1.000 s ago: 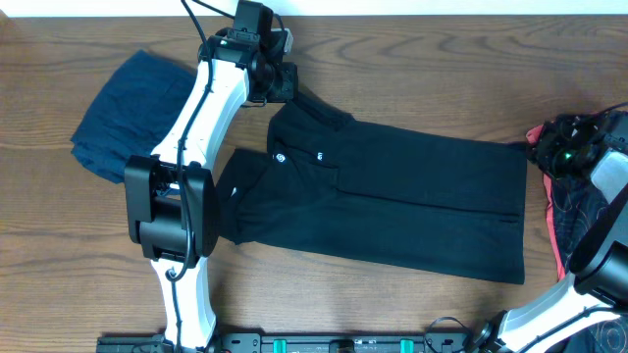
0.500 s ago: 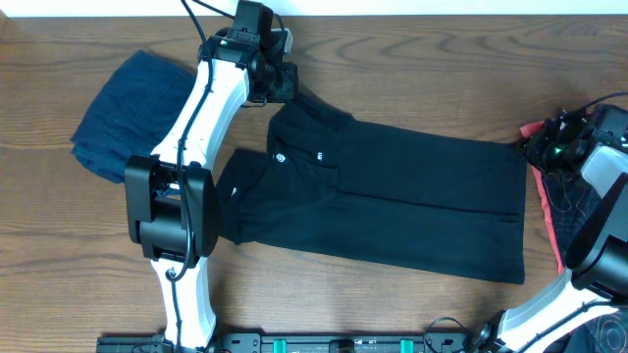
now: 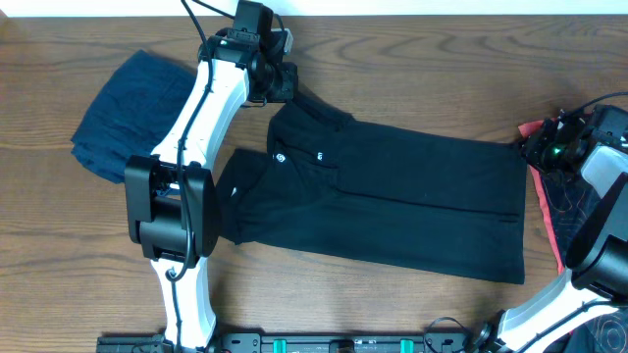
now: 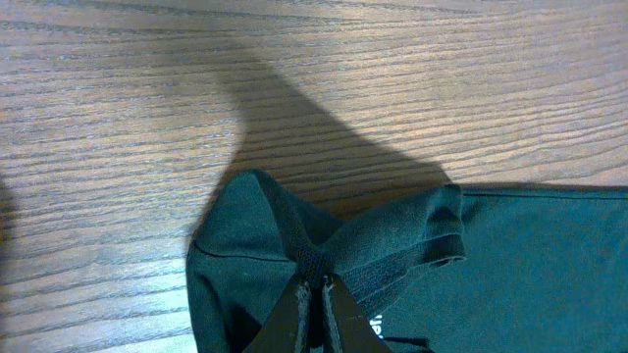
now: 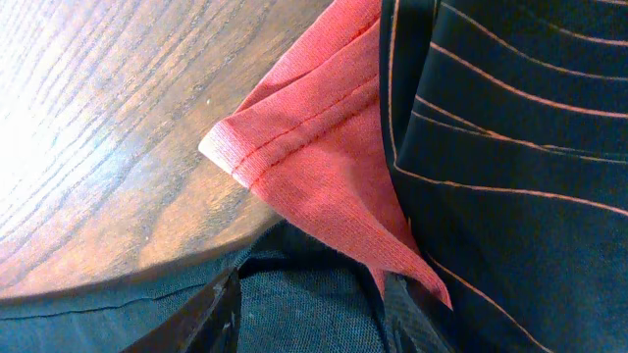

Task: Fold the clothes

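A black short-sleeved shirt (image 3: 392,201) with small white chest logos lies flat across the table's middle, collar to the left. My left gripper (image 3: 285,88) is shut on its collar (image 4: 314,263) at the far upper left corner. My right gripper (image 3: 538,149) is open at the shirt's right hem, its fingers (image 5: 309,309) spread over the dark fabric (image 5: 304,294). A black-and-coral line-patterned garment (image 3: 579,211) lies right of it, its coral corner (image 5: 314,147) beside my right fingers. A navy garment (image 3: 128,113) lies at the far left.
The left arm's base (image 3: 232,342) stands at the table's front edge. The wooden table (image 3: 412,59) runs to a white edge at the back. The right arm (image 3: 603,186) covers part of the patterned garment.
My right gripper has moved a little left, from over the patterned garment to the black shirt's right hem corner. The left gripper has stayed put on the collar.
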You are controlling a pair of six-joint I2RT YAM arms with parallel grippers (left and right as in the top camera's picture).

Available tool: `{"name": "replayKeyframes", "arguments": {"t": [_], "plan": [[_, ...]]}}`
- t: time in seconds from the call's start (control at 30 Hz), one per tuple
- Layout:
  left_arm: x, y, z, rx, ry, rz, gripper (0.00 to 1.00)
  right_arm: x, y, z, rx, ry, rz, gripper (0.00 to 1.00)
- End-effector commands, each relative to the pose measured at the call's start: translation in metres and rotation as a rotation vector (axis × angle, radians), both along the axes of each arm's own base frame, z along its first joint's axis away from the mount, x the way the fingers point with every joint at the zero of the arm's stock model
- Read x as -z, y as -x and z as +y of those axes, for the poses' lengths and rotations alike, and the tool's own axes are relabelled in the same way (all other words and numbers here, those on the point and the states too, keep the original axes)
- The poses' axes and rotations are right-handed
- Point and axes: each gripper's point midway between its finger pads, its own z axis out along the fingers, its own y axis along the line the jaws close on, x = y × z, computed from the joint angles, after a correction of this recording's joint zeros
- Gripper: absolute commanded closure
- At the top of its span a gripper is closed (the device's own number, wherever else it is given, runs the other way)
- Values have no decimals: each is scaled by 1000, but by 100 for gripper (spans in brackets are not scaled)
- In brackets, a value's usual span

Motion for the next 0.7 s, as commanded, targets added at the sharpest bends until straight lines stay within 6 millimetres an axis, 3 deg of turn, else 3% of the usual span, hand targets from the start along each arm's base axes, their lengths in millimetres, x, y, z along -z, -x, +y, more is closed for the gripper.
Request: {"name": "replayKeyframes", "arguments": {"t": [0.0, 0.67], "plan": [[0, 0, -1, 8, 5, 3, 94, 25, 11, 16, -33, -42, 68, 54], [-1, 0, -1, 8, 6, 0, 94, 24, 10, 20, -59, -49, 57, 53]]}}
